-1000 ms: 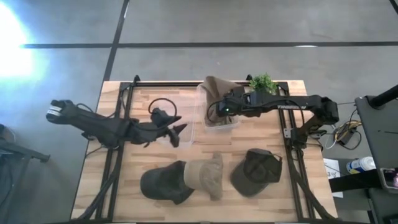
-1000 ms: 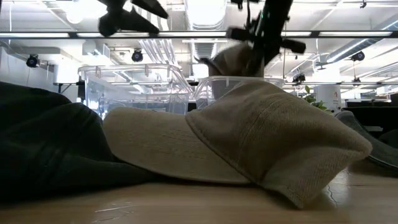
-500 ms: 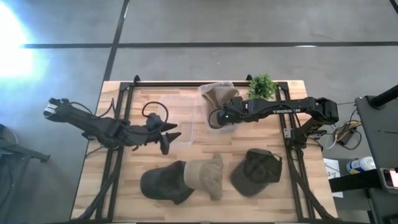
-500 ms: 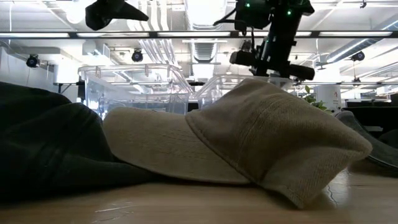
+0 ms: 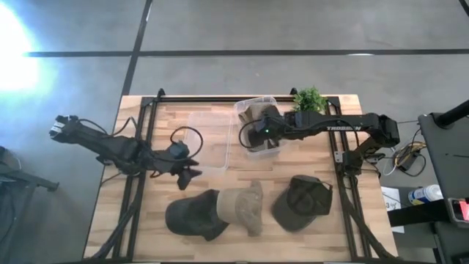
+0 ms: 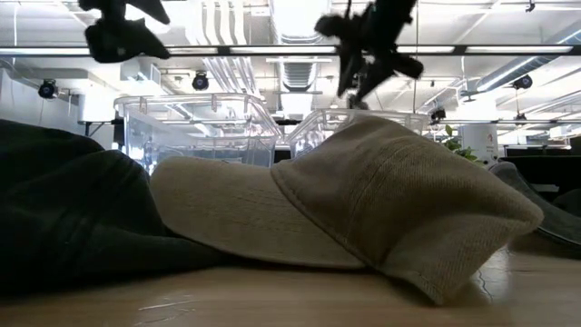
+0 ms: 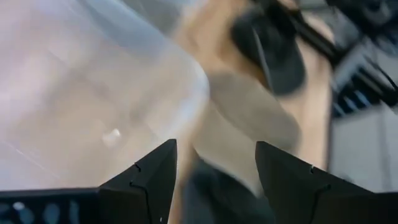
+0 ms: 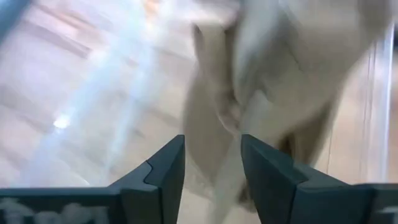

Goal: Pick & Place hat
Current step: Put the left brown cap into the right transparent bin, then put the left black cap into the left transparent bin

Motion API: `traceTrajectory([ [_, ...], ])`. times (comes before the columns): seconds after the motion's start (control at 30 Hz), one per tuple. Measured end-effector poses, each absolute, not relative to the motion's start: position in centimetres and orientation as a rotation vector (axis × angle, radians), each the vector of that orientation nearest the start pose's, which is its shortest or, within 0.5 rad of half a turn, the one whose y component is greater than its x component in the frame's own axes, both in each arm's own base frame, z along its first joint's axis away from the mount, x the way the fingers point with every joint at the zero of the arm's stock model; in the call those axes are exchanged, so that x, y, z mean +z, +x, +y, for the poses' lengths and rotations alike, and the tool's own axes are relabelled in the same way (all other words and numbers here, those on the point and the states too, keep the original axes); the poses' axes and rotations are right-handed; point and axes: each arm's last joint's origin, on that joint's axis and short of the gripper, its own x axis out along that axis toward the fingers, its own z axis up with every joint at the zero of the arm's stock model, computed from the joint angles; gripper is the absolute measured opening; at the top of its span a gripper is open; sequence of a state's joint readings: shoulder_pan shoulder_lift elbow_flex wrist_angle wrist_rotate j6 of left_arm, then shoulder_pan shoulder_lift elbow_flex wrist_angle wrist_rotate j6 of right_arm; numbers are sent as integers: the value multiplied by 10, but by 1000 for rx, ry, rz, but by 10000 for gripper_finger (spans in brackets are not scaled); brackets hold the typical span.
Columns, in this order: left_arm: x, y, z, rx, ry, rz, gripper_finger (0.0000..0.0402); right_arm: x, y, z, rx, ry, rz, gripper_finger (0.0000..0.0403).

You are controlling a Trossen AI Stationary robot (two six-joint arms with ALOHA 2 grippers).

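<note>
A tan hat [image 5: 258,116] lies crumpled inside the right clear bin [image 5: 272,103], and the right wrist view shows this hat [image 8: 280,74] close ahead. My right gripper [image 5: 253,136] [image 8: 212,168] hovers open just above it, over the bin's near side. On the near half of the table lie a dark green hat [image 5: 192,215], a tan hat [image 5: 245,207] whose edge overlaps it, and an olive hat [image 5: 300,202]. My left gripper [image 5: 187,171] [image 7: 216,168] is open above the table, between the left clear bin [image 5: 209,143] and the dark green hat.
A small green plant [image 5: 309,97] stands to the right of the right bin, beside its far end. Black frame rails [image 5: 344,191] run along both table sides. In the low view the tan hat [image 6: 381,209] fills the foreground, with both bins [image 6: 195,132] behind it.
My right gripper has lowered the tan hat into the right bin, opened and let it go, then risen a little; the hat has dropped from over the far rim to inside the bin. My left gripper has moved toward the near-left, away from the left bin, toward the dark green hat.
</note>
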State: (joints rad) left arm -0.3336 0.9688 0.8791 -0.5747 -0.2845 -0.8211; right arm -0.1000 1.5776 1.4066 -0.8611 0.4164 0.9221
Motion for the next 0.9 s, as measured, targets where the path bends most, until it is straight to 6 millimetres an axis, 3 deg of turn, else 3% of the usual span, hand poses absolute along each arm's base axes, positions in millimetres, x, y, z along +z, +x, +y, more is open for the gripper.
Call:
traceTrajectory([
  [0.2,290,184,-68,-22,-670,797,211,332,326,-22,-676,420,762,164],
  [0.43,265,177,-85,-61,-674,925,211,337,326,34,-303,323,863,156],
  [0.67,233,168,-107,-120,-688,1019,211,320,320,76,-175,397,956,145],
  [0.9,197,165,-110,-42,-774,1088,211,273,329,92,-183,533,1095,142],
])
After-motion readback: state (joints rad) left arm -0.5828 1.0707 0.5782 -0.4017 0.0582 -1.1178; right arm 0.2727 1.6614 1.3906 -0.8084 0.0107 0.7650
